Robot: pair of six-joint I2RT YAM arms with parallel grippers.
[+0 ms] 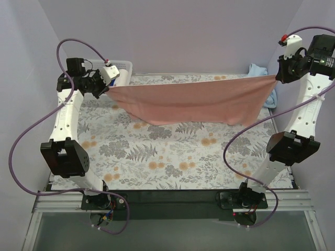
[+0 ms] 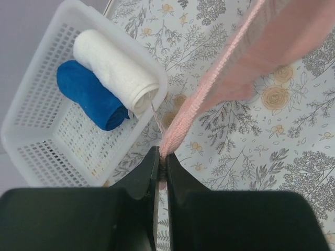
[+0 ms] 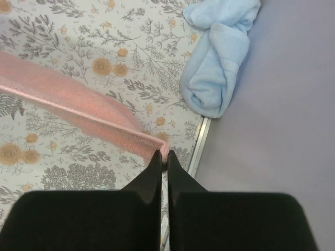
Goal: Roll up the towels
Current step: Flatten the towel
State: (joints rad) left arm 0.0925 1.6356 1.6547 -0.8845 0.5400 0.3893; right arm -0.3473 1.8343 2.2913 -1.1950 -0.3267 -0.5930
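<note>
Left tool [image 2: 161,157] and right tool [image 3: 163,156] each pinch a corner of the pink towel [image 1: 193,102], stretched taut above the tabletop [image 1: 172,151]. The light blue towel [image 3: 217,63] lies crumpled far right; a basket [image 2: 31,136] of rolls sits far left.

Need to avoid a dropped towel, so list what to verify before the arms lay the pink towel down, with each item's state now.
1. Left claw shut on one corner of the pink towel: ok.
2. Right claw shut on the opposite corner: ok.
3. Pink towel spread between the claws: ok, its top edge pulled straight.
4. Hanging lower edge clear of the table: cannot tell.
5. Light blue towel out of the way: ok, bunched at the far right corner.
6. Basket holding the white roll and dark blue roll out of the way: ok, at the far left.
</note>
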